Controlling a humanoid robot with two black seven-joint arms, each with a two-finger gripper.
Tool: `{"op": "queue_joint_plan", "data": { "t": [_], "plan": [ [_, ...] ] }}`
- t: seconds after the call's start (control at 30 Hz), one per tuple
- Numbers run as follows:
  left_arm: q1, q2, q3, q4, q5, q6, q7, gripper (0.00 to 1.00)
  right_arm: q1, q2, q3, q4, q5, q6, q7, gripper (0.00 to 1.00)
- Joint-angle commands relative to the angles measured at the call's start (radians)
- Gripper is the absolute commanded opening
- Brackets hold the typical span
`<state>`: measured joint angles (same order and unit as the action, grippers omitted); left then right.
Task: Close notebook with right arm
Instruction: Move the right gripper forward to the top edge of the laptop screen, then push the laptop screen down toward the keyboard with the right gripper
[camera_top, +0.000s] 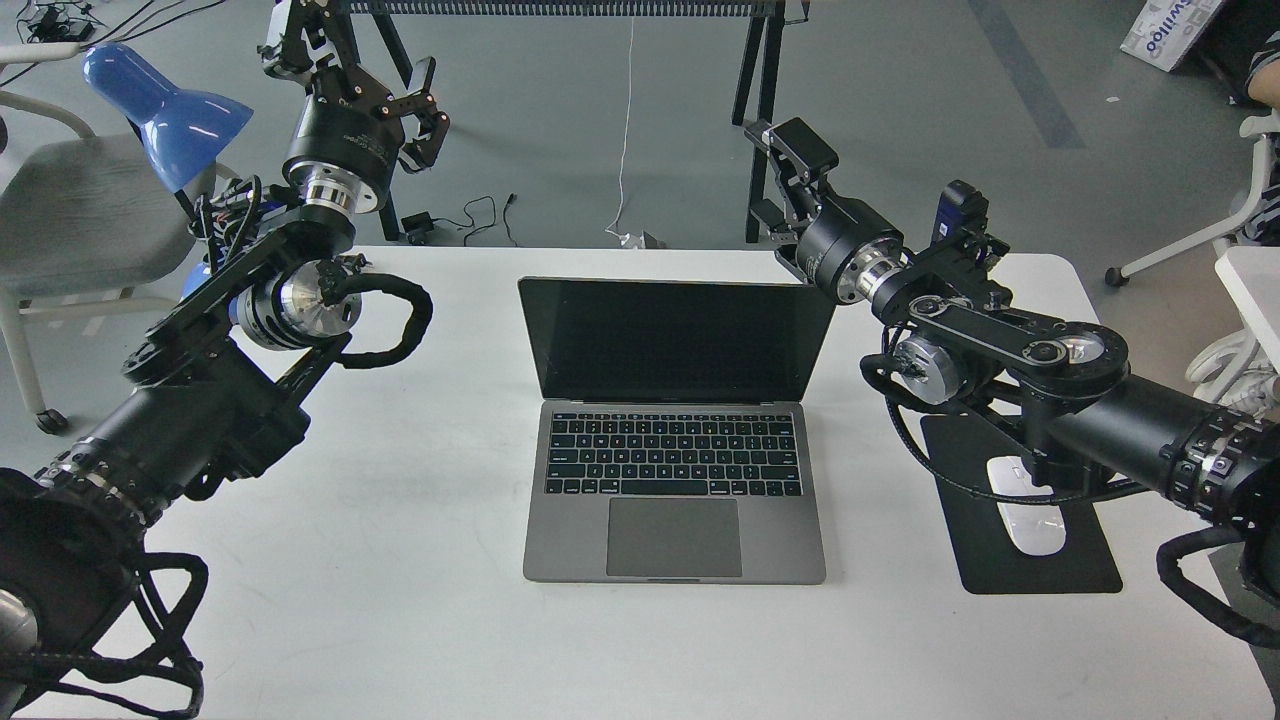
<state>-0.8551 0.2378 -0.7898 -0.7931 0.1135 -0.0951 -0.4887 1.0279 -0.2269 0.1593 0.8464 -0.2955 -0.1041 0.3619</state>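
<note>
The notebook lay open at the middle of the tabletop, screen upright. The right hand hung just behind the screen's upper right corner, its spread unclear. The left hand hovered far left, fingers parted.

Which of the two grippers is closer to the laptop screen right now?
The right gripper, just beyond the top right corner of the notebook lid. The left gripper hangs far off, beyond the table's left back edge.

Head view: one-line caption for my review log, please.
Open notebook on white table; right tool raised behind its lid's right corner.
</note>
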Motion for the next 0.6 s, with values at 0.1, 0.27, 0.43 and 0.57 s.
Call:
{"op": "queue_joint_plan", "data": {
  "t": [0.1,0.27,0.43,0.57],
  "plan": [
    [-0.001,0.0,0.0,0.0,0.0,0.0,0.0,1.0,-0.006,-0.002,-0.006,0.052,0.003,0.018,-0.003,1.0],
    [0.001,0.0,0.0,0.0,0.0,0.0,0.0,1.0,-0.011,-0.046,-0.01,0.126,0.004,0.021,-0.005,1.0],
    [-0.001,0.0,-0.003,0.0,0.0,0.0,0.0,1.0,-0.061,-0.117,-0.01,0.236,0.004,0.021,-0.005,1.0],
    [0.001,0.0,-0.003,0.0,-0.001,0.0,0.0,1.0,-0.112,-0.17,-0.012,0.31,0.003,0.021,-0.005,1.0]
  ]
}}
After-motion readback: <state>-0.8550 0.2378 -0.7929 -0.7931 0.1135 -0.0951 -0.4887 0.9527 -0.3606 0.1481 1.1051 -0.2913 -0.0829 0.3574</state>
